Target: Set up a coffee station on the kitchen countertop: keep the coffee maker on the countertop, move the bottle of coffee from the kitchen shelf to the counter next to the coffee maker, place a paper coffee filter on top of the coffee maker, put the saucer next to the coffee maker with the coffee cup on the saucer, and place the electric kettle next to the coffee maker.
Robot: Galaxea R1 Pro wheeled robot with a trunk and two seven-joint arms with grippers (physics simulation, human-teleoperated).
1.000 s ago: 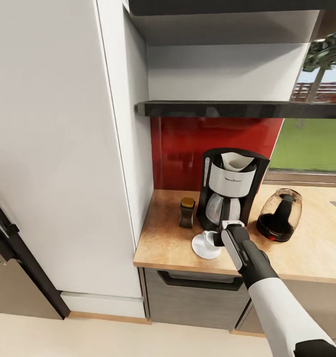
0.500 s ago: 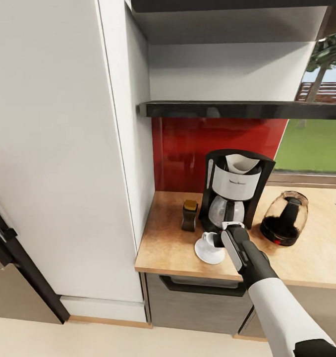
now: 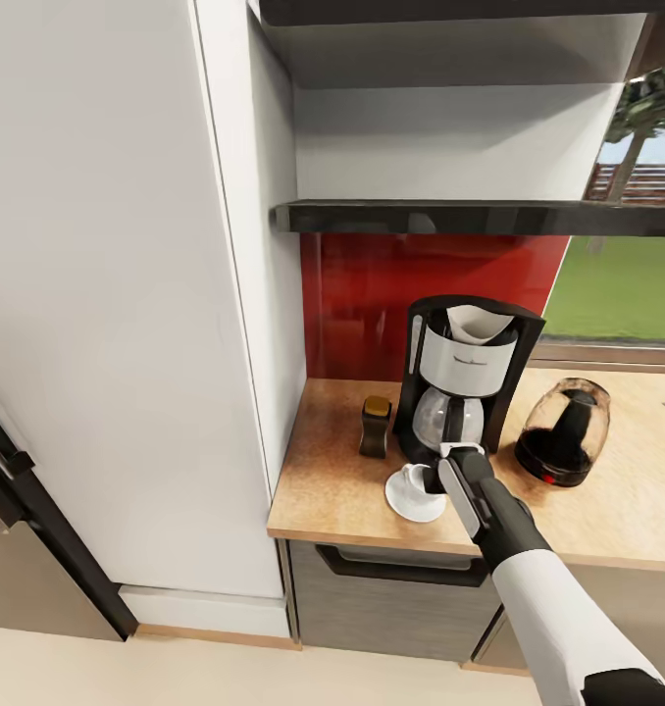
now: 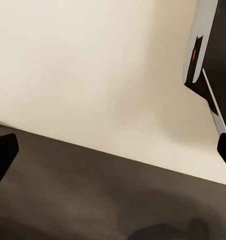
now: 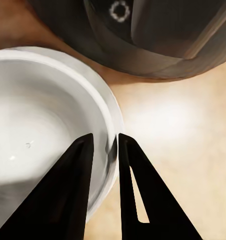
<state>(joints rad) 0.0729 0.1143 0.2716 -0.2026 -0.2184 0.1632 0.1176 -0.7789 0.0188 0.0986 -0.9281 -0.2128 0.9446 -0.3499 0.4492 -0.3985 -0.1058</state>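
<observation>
The black and silver coffee maker (image 3: 468,378) stands on the wooden countertop (image 3: 323,490) with a white paper filter (image 3: 477,324) in its top. The dark bottle of coffee (image 3: 374,427) with a gold lid is just left of it. A white saucer (image 3: 407,506) lies in front of the maker with the white coffee cup (image 3: 412,479) (image 5: 43,125) on it. My right gripper (image 3: 434,478) (image 5: 104,147) is shut on the cup's rim, one finger inside and one outside. The glass electric kettle (image 3: 566,431) stands right of the maker. My left gripper (image 4: 113,152) is open.
A tall white cabinet (image 3: 127,294) flanks the counter's left end. A dark shelf (image 3: 450,216) hangs above the red backsplash (image 3: 357,294). A dark drawer front (image 3: 391,579) sits below the counter. The window (image 3: 617,284) is at the right.
The whole view shifted slightly as the camera moved. My right gripper stays shut on the cup at the saucer, with hardly any motion.
</observation>
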